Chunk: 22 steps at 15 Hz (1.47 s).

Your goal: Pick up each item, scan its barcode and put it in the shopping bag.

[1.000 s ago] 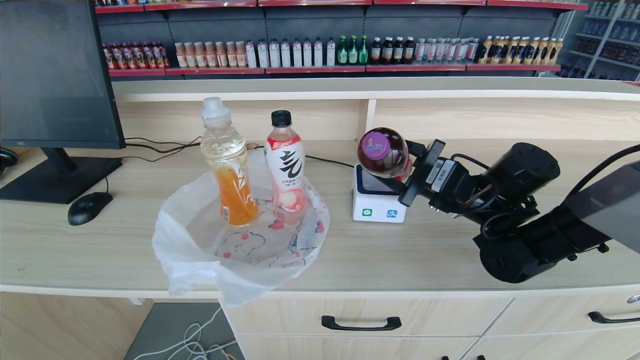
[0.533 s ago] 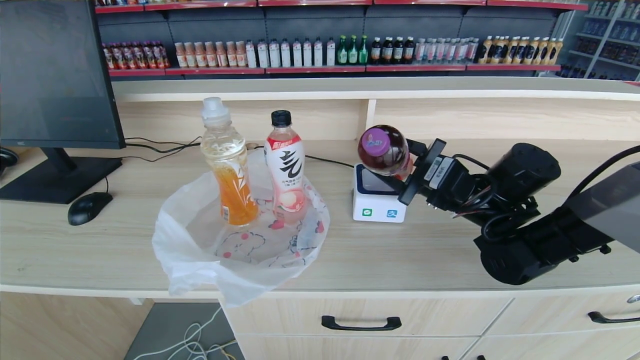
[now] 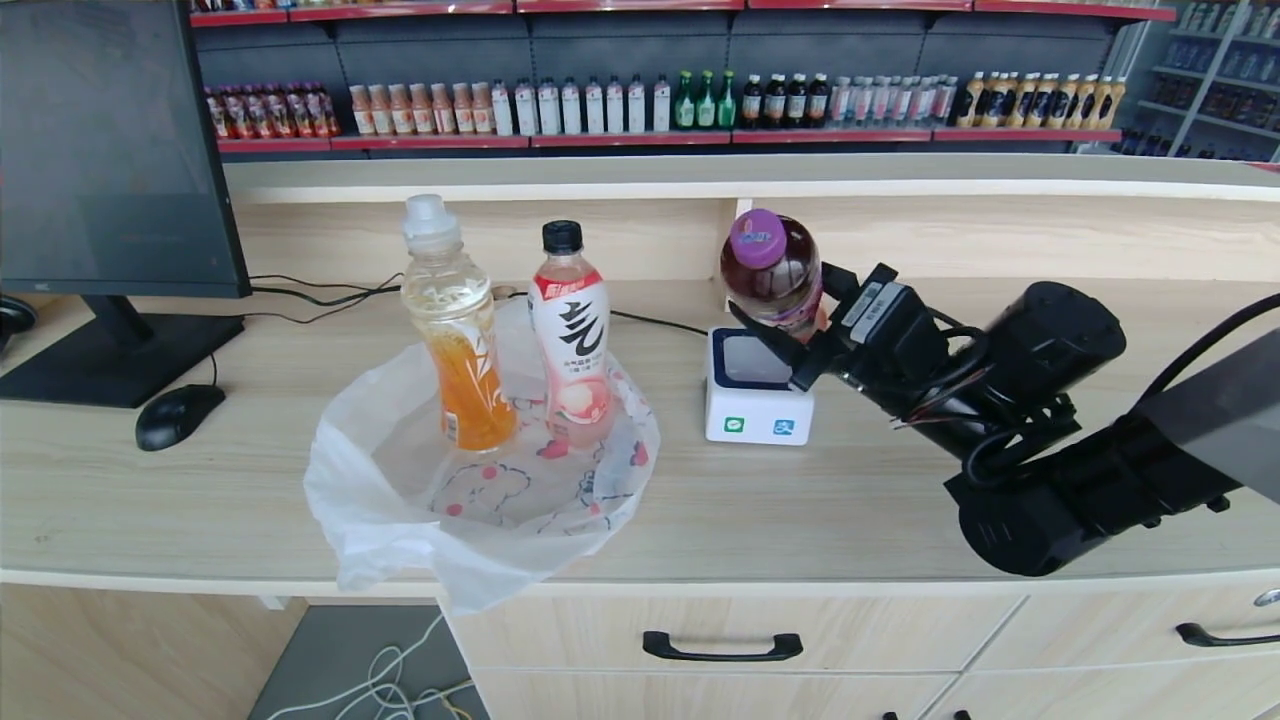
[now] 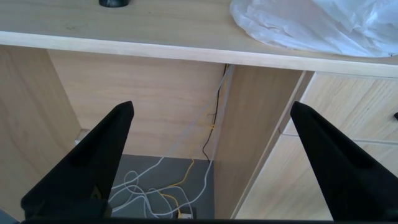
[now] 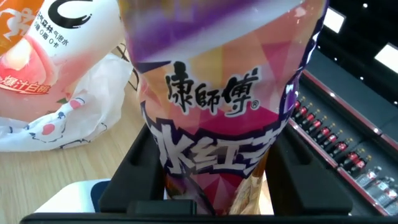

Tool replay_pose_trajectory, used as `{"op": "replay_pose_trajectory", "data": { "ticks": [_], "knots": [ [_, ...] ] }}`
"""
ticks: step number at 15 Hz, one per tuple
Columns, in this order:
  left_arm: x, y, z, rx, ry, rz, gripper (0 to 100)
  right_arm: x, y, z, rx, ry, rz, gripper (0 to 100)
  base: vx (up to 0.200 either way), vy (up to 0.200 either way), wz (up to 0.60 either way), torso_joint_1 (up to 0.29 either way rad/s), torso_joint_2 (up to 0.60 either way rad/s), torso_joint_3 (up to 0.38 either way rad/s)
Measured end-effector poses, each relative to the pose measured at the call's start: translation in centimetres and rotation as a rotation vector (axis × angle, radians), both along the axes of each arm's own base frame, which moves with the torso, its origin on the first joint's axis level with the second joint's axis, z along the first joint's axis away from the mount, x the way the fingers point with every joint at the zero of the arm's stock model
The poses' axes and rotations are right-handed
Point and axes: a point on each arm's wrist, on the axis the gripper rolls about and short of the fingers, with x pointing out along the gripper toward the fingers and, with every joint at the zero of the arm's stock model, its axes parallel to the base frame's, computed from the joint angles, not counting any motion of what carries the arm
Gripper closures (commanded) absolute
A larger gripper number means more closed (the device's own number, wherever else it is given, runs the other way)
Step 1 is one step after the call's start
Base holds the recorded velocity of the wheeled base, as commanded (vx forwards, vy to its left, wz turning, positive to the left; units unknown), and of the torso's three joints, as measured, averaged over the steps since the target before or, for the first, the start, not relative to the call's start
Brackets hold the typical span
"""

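My right gripper is shut on a dark bottle with a purple cap, held tilted just above the white barcode scanner. Up close, its purple label sits between my black fingers. The white shopping bag lies open on the counter to the scanner's left; an orange drink bottle and a pink-labelled bottle stand in it. My left gripper hangs open below the counter's front edge, with the bag's rim above it.
A monitor and a black mouse occupy the counter's left end, with cables running behind the bag. A raised wooden ledge backs the counter. Drawers with black handles are below. Loose cables lie on the floor.
My right gripper has lifted the purple-capped bottle and turned it more upright over the scanner. The bag, its two bottles and the scanner have stayed put.
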Motion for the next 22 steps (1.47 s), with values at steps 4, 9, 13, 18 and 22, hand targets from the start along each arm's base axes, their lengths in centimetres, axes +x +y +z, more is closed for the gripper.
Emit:
{"op": "replay_pose_trajectory", "data": {
  "ticks": [4, 9, 13, 18, 22],
  "knots": [
    [0.0, 0.0, 0.0, -0.001, 0.001, 0.000, 0, -0.8, 0.9, 0.9, 0.117, 0.063, -0.061, 100, 0.000, 0.000, 0.00, 0.000, 0.00, 0.000],
    [0.0, 0.0, 0.0, -0.002, 0.001, 0.000, 0, -1.5, 0.7, 2.1, 0.221, 0.109, -0.087, 100, 0.000, 0.000, 0.00, 0.000, 0.00, 0.000],
    [0.0, 0.0, 0.0, -0.020, 0.001, 0.001, 0, -2.2, -0.3, 2.6, 0.432, 0.223, -0.233, 100, 0.000, 0.000, 0.00, 0.000, 0.00, 0.000],
    [0.0, 0.0, 0.0, -0.020, 0.001, 0.002, 0, -3.7, -1.3, 3.4, 0.661, 0.309, -0.339, 100, 0.000, 0.000, 0.00, 0.000, 0.00, 0.000],
    [0.0, 0.0, 0.0, -0.020, 0.000, 0.002, 0, -5.0, -1.7, 3.4, 0.738, 0.360, -0.353, 100, -0.100, 0.000, 0.00, 0.000, 0.00, 0.004]
  ]
}}
